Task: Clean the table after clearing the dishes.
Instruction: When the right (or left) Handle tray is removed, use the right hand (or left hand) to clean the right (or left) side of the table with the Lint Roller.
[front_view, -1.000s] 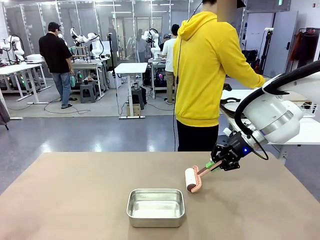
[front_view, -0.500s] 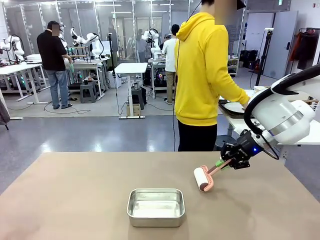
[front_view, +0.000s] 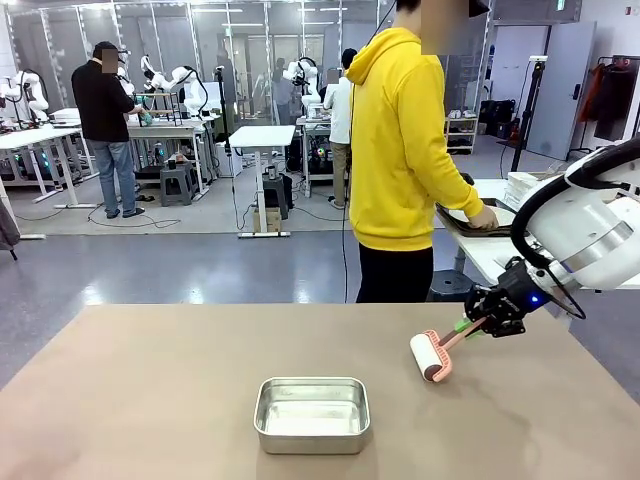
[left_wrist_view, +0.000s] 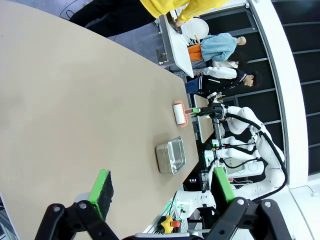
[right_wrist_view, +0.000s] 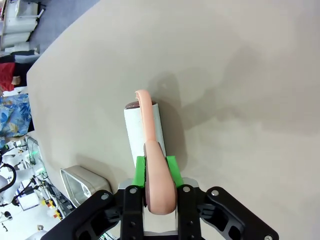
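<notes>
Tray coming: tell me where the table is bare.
Bare: the left half of the table, from the pan out to the left edge, and the far strip behind the pan. Crowded: right of the pan, where the right gripper holds the roller.

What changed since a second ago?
The right gripper, shut on the lint roller, dragged it along the table toward the robot's right, away from the steel pan. The person's hand came down onto a tray behind. Pan unmoved, grip unchanged.
</notes>
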